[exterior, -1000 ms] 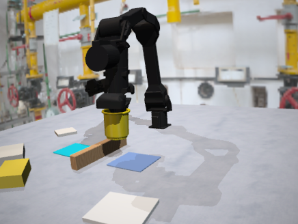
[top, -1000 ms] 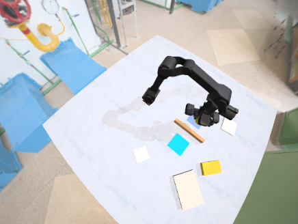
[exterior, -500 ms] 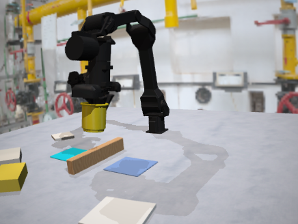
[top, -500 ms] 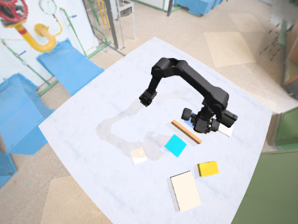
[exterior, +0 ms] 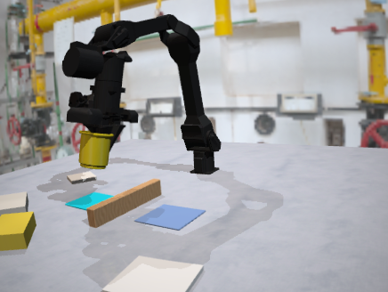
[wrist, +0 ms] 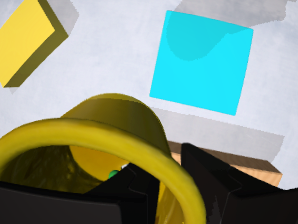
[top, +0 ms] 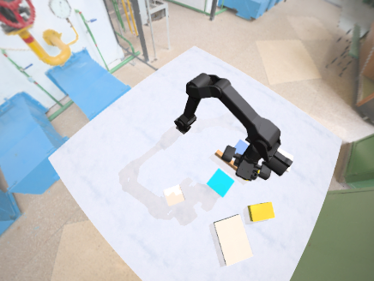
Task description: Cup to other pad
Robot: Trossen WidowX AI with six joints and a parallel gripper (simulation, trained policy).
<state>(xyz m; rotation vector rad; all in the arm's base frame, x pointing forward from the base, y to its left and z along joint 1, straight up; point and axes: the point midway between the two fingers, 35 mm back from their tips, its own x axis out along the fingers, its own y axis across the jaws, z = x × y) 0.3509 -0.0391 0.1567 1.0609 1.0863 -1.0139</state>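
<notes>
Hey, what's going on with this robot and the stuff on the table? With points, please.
A black robot arm's gripper [wrist: 170,150] is gripping a yellow cup [exterior: 94,150] [wrist: 120,117] by its wall, holding it up above the table [exterior: 267,178]. Something small and green [wrist: 114,174] shows inside. Below are a cyan pad [top: 220,182] [exterior: 89,201] [wrist: 201,62] and a blue pad [top: 241,146] [exterior: 171,216], with a wooden bar [exterior: 125,202] between them. The cup is on neither pad.

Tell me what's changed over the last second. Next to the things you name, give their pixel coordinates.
The yellow cup [exterior: 94,150] [wrist: 120,112] has moved leftward in the exterior view, away from above the wooden bar's far end. The gripper [top: 253,172] [exterior: 112,133] [wrist: 170,150] carried it, with nothing newly grasped or let go. The wooden bar [top: 219,153] [exterior: 126,203] [wrist: 270,171], cyan pad [top: 220,182] [exterior: 90,200] [wrist: 201,65] and blue pad [top: 241,146] [exterior: 171,216] stayed put.
</notes>
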